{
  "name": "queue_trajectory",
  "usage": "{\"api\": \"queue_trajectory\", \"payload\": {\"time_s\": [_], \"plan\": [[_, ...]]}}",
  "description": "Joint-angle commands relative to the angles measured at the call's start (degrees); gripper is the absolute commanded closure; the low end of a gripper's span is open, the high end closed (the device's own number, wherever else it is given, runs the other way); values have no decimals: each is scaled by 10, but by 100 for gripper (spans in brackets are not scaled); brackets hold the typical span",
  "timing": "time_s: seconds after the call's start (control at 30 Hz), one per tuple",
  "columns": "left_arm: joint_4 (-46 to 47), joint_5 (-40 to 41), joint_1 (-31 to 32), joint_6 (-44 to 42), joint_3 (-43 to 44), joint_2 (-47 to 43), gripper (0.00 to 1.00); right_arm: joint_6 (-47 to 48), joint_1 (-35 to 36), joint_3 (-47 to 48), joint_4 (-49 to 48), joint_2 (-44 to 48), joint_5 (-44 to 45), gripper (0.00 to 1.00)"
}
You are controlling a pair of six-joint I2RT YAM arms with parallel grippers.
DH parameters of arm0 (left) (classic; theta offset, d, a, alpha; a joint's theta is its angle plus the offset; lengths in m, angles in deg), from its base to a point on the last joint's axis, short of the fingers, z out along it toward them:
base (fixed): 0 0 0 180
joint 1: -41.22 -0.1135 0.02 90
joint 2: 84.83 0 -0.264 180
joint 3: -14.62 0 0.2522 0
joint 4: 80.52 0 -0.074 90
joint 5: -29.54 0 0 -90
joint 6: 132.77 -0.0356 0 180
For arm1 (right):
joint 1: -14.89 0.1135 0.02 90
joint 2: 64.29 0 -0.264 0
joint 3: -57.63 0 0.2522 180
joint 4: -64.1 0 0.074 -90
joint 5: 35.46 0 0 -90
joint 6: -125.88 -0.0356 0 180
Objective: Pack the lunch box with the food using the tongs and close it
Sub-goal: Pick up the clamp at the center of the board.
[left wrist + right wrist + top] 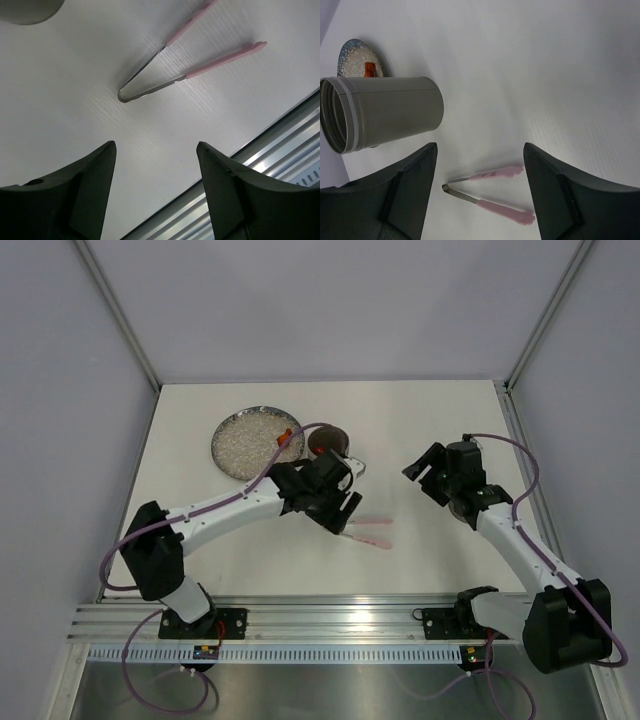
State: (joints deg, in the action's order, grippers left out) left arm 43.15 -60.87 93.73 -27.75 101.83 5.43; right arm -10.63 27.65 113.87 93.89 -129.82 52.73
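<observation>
Slim tongs (225, 61), a narrow metal V with pink tips, lie flat on the white bench (60, 100) near the left claw (155, 147), which is spread and empty. The right claw (480, 147) is spread too. The matte grey cylindrical lunch box (395, 112) stands open beside a speckled plate (352, 60).

The tongs (368, 539) lie flat on the desk (430, 410) near its middle, with open room on their right and near sides as far as the rail (330, 612). The left end effector (155, 145) hangs just over their joined left end, jaws apart, barring any approach from the left. Beyond it stands the lunch box (395, 112), upright, with the plate (250, 445) just beside it on the left. The left arm (220, 512) crosses in front of both. The right of the desk holds a round grey lid. The right end effector (480, 146) hovers there, jaws wide. Walls (320, 310) close the left, far and right sides.
</observation>
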Motion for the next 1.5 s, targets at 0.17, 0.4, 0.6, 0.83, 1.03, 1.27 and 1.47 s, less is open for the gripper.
{"api": "queue_trajectory", "payload": {"time_s": [0.17, 0.4, 0.6, 0.83, 1.03, 1.27, 1.47], "plan": [[39, 50, 23, -38, 32, 78, 23, 41, 3, 47, 84, 72, 92, 20], [49, 59, 22, -61, 71, 151, 24, 56, -16, 56, 108, 89, 102, 16], [69, 53, 11, -78, 93, 194, 23, 79, -52, 66, 137, 115, 107, 14], [82, 34, -12, -77, 100, 228, 30, 96, -73, 82, 169, 146, 135, 12], [86, 25, -16, -76, 99, 243, 34, 92, -75, 86, 166, 149, 126, 12], [95, 15, -16, -66, 87, 243, 53, 90, -75, 87, 162, 148, 120, 12], [107, 8, -16, -25, 61, 222, 75, 86, -75, 83, 162, 149, 119, 11]]}}
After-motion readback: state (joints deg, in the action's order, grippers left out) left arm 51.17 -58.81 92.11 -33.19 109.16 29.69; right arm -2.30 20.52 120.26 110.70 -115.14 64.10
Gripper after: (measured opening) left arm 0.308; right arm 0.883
